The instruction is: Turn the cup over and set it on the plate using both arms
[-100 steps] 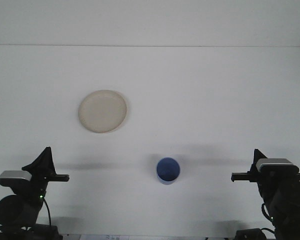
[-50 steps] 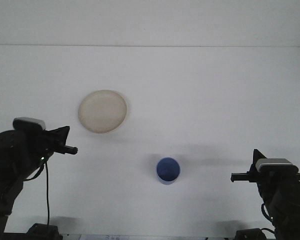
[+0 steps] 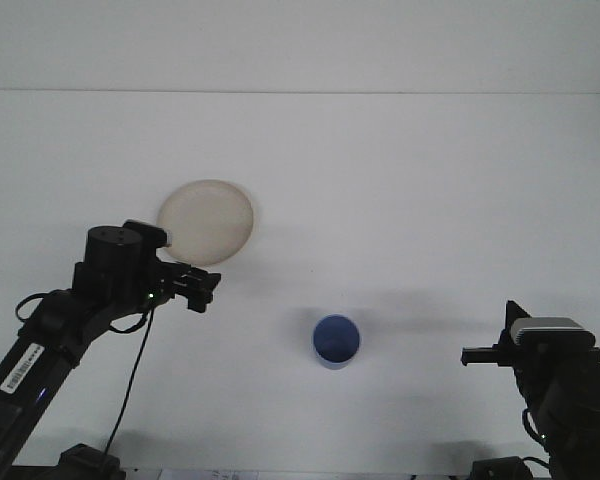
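A blue cup [image 3: 336,341] stands on the white table, near the front and a little right of centre. A cream round plate [image 3: 208,220] lies flat at the middle left. My left gripper [image 3: 206,288] hovers just below the plate's front edge, pointing right, about 130 pixels left of the cup and higher up in the picture. Its arm covers the plate's lower-left rim. My right gripper [image 3: 468,354] stays low at the front right, pointing left, level with the cup and well apart from it. Neither gripper holds anything.
The white table [image 3: 400,200] runs back to a pale wall. The left arm's black links and cable [image 3: 40,350] slant across the front left corner. The right arm's base [image 3: 565,400] fills the front right corner.
The left arm has risen from its rest pose at the front left and swung forward and right, up to the plate's front edge. Cup, plate and right arm have not moved.
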`<state>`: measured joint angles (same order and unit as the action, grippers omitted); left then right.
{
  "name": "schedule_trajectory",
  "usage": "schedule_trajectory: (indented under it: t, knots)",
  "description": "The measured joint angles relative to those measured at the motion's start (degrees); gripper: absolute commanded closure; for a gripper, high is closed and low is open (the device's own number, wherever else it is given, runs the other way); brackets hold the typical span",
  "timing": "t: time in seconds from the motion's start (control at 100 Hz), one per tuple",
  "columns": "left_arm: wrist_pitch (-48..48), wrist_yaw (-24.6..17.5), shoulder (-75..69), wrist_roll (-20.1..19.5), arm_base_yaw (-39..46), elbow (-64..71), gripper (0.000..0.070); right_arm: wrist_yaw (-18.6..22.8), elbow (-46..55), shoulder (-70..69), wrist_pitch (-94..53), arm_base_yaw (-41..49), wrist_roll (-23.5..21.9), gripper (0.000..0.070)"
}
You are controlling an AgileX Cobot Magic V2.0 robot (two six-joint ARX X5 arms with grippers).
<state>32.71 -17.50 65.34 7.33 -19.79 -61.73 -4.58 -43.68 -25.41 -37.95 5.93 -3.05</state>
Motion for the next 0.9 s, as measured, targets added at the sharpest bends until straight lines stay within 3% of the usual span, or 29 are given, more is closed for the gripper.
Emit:
schedule_trajectory:
  t: [0.26,0.54,0.8,0.86,0.9]
  knots:
    - [0.8,-0.1,9.4,1.0,-14.7,-9.2,0.0251,0.0,0.0,0.0,0.0,0.0,0.0,0.07]
    - [3.3,0.1,22.1,0.8,-24.7,-18.6,0.0251,0.0,0.0,0.0,0.0,0.0,0.0,0.07]
    - [5.5,5.6,29.0,-0.9,-29.7,-19.0,0.0254,0.0,0.0,0.0,0.0,0.0,0.0,0.07]
    - [5.2,5.7,30.1,-1.2,-30.1,-19.0,0.0301,0.0,0.0,0.0,0.0,0.0,0.0,0.07]
    - [4.9,5.7,30.8,-1.5,-30.2,-19.0,0.0392,0.0,0.0,0.0,0.0,0.0,0.0,0.07]
